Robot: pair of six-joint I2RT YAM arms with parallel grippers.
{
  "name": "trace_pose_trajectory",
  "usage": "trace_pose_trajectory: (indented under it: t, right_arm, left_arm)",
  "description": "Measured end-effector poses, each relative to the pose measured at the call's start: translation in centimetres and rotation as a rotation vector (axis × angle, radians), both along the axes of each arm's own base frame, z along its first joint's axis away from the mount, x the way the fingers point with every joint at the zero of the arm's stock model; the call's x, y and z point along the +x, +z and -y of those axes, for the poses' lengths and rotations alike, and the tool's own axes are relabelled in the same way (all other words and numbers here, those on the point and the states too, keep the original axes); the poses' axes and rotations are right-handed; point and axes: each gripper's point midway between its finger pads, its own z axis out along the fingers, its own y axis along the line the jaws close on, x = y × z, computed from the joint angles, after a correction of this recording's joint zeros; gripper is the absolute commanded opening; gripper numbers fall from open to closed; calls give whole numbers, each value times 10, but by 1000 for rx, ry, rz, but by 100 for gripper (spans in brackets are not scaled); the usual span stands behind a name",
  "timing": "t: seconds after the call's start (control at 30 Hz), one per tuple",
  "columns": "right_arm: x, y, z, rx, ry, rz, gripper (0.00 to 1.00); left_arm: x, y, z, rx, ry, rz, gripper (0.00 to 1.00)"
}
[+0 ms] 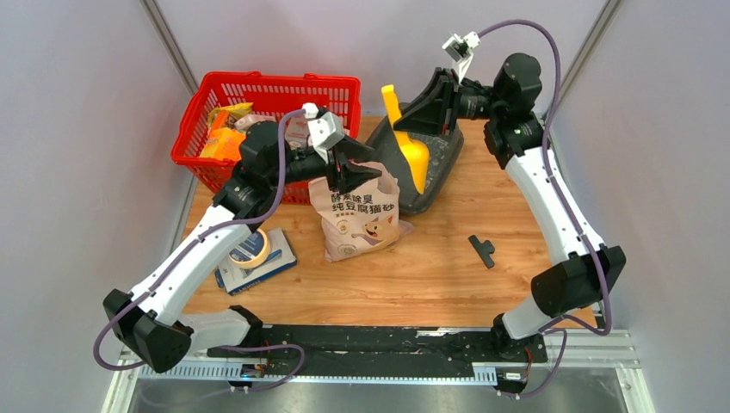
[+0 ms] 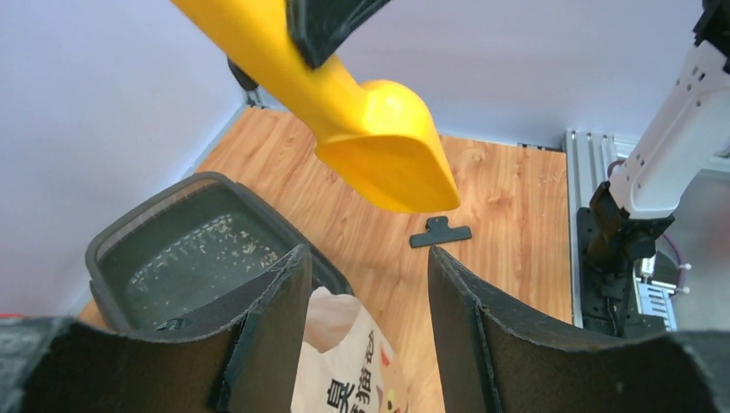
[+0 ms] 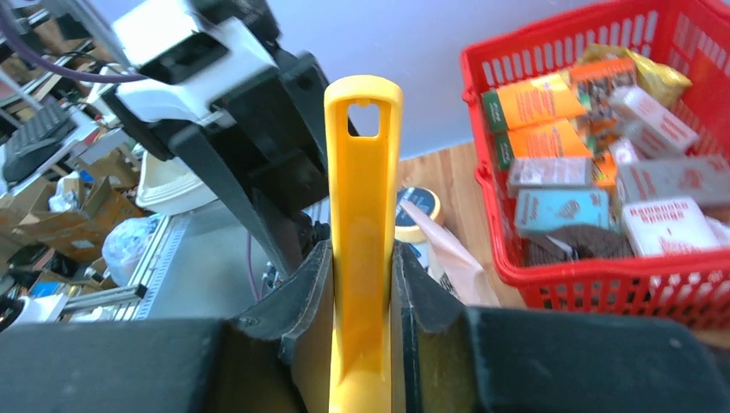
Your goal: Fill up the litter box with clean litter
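Now: basket (image 1: pixel 258 107) sitting left of litter box (image 1: pixel 448 155); bag (image 1: pixel 357 219) standing just in front of box, clip (image 1: pixel 483 249) lying off to right. Thin scatter of litter (image 2: pixel 207 258) lying on box floor. Right gripper (image 3: pixel 361 284) pinching scoop (image 1: pixel 413 159) handle, bowl hanging over box. Left gripper (image 2: pixel 370 258) hovering, jaws spread wide, at bag top; contact unclear.

A yellow scoop (image 2: pixel 379 146) hangs near the litter box (image 2: pixel 159 225), thinly strewn with litter (image 2: pixel 215 254).
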Motion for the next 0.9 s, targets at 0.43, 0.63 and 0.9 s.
trace_pose_trajectory:
  t: [0.43,0.63,0.9]
  right_arm:
    - [-35,26,-27,38,167,46,1]
    - [-33,27,-27,43,162,53,1]
    - [-24,22,-31,44,145,24,4]
  left_arm:
    - [19,-11,26,-53,-45,-140,45]
    - [19,2,39,-81,-105,-142,41]
    - [18,-2,45,-73,-148,-157,3]
